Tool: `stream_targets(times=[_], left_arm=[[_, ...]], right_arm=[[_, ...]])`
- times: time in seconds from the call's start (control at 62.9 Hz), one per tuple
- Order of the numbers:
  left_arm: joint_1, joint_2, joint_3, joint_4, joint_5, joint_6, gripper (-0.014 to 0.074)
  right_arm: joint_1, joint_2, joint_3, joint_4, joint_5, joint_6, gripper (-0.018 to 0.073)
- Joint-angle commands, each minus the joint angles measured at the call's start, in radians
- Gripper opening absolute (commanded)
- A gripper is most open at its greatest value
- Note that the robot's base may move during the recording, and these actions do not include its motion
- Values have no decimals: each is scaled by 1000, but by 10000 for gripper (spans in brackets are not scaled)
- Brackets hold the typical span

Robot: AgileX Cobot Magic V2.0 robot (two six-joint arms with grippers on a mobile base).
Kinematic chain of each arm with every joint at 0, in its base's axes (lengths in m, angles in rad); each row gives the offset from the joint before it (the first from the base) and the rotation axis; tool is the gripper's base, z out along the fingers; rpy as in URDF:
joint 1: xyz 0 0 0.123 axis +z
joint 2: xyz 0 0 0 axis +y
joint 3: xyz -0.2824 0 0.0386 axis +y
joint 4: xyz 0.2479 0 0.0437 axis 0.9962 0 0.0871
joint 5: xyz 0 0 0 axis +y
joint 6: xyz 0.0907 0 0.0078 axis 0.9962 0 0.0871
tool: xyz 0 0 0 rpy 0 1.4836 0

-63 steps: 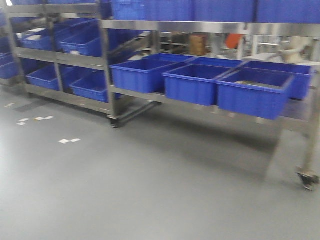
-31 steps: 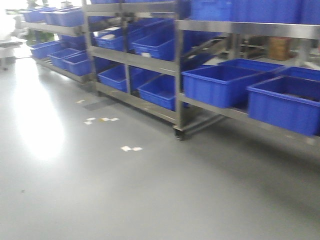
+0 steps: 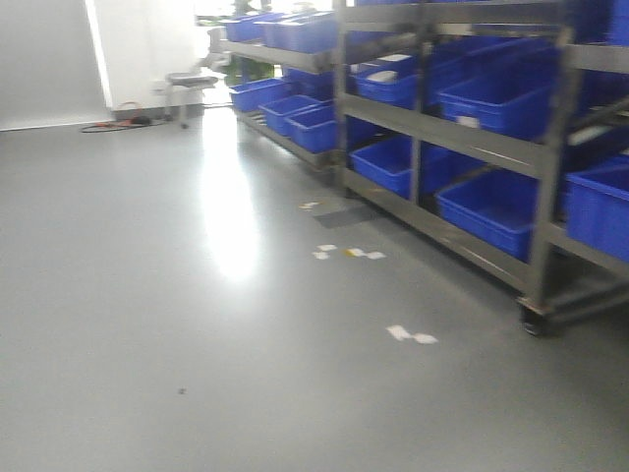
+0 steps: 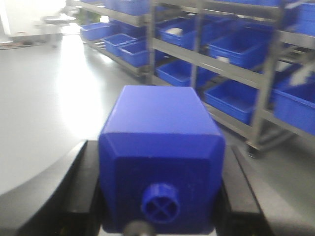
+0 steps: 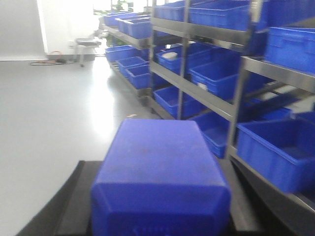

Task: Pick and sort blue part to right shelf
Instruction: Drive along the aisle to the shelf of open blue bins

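Note:
In the left wrist view a blue block part [image 4: 160, 113] with a round cross-marked knob [image 4: 159, 205] on its near face sits between two black fingers [image 4: 78, 187]. My left gripper [image 4: 161, 152] is shut on it. In the right wrist view a second blue block part [image 5: 158, 147] sits between black fingers [image 5: 74, 196]. My right gripper [image 5: 158, 172] is shut on it. Both parts are held above the floor. Neither gripper shows in the front view.
Steel wheeled shelf racks [image 3: 550, 167] with several blue bins [image 3: 491, 206] run along the right. Grey floor [image 3: 197, 324] spreads left, with white tape marks [image 3: 411, 335]. A stool [image 3: 192, 81] and a cable [image 3: 113, 124] lie by the far white wall.
The front view has swung left: the shelf racks have slid to the right of the frame, and the open floor and far white wall have come into view.

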Motion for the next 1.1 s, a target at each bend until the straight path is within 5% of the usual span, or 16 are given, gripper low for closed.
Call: stream_targets(times=[0.0, 1.081], left_arm=[[1, 16, -27, -20, -89, -3, 269], [1, 16, -27, -20, -89, -3, 269]], right_arm=[[-5, 8, -31, -8, -93, -6, 414], [-5, 8, -31, -8, -93, -6, 414]])
